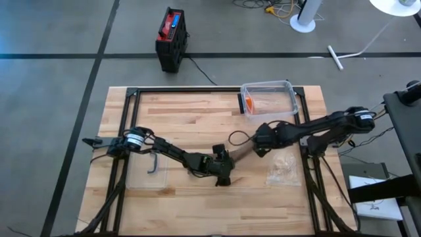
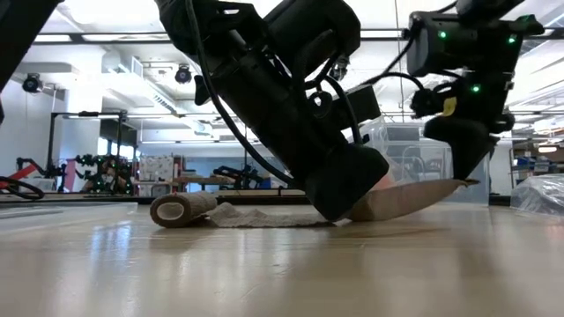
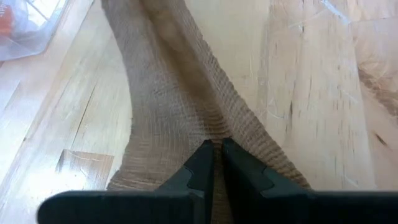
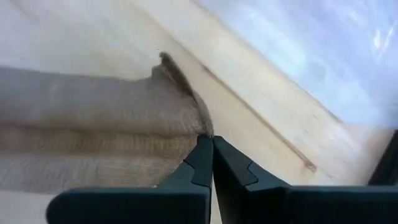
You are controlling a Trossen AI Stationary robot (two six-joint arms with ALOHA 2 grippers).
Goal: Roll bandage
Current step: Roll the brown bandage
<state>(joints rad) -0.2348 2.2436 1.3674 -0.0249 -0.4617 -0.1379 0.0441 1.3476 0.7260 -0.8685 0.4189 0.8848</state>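
The tan bandage is partly rolled. Its roll (image 2: 181, 210) lies on the table, with a crumpled stretch beside it. From there a flat strip (image 1: 242, 150) rises toward the table's right side. My left gripper (image 1: 222, 172), shut on the strip (image 3: 180, 93), is down at the table near the middle. My right gripper (image 1: 262, 142) is shut on the strip's free end (image 4: 124, 118), a little above the wood. In the low view my left gripper (image 2: 339, 207) hides where roll and strip join. My left gripper pinches the strip between its two fingers where the cloth puckers (image 3: 217, 132), about mid-width. It comes slanting down from the table's left. The strip runs on from there toward my right gripper without sagging. My right gripper pinches the strip's end edge (image 4: 200, 129) between its fingertips, about mid-width, coming steeply from above. That end (image 2: 441, 187) is lifted clear of the table and the strip slopes down from it to my left gripper.
A clear plastic box (image 1: 270, 99) with something orange in it stands at the far edge. A crumpled clear wrapper (image 1: 283, 170) lies near the right edge. A small dark bent tool (image 1: 153, 163) lies at the left. A black and red case (image 1: 172, 38) stands on the floor beyond.
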